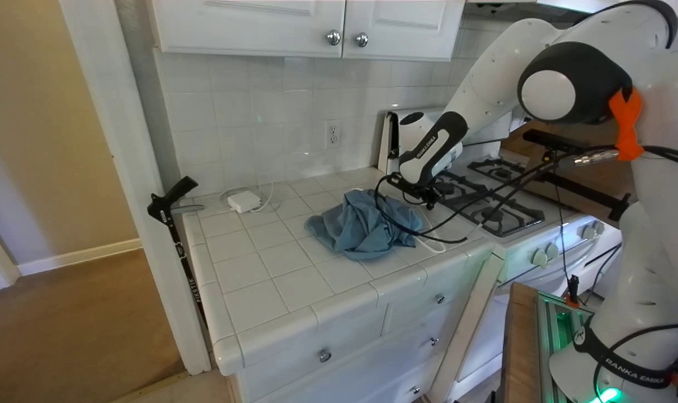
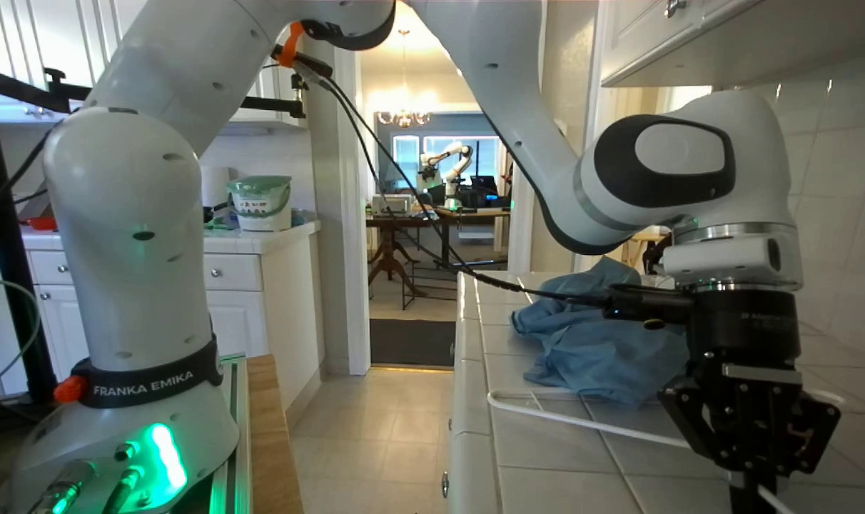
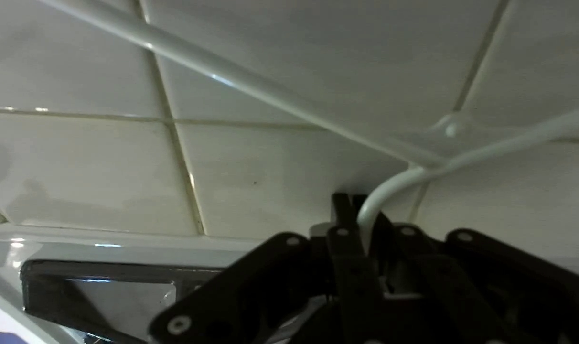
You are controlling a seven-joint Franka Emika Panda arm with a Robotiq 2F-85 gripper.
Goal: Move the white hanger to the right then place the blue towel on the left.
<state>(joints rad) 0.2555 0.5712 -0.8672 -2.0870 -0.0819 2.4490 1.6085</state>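
The blue towel (image 1: 367, 226) lies crumpled on the white tiled counter, left of the stove in an exterior view; it also shows in the other view (image 2: 611, 357). The white hanger (image 2: 582, 422) lies on or just above the tiles beside the towel, and a small part shows past the towel (image 1: 438, 249). In the wrist view the hanger (image 3: 270, 98) runs to its hook, which passes between my fingers. My gripper (image 3: 354, 198) points down at the counter, its fingers closed on the hook; its fingertips (image 2: 754, 492) are near the tiles. The hook's end is hidden between the fingers.
The gas stove (image 1: 495, 196) stands right beside the counter (image 1: 272, 257). A white box with a cable (image 1: 244, 201) sits at the back left. A black pick-up stick (image 1: 174, 201) leans at the counter's left edge. Cabinets (image 1: 305, 28) hang above. Black cables loop off the arm over the towel.
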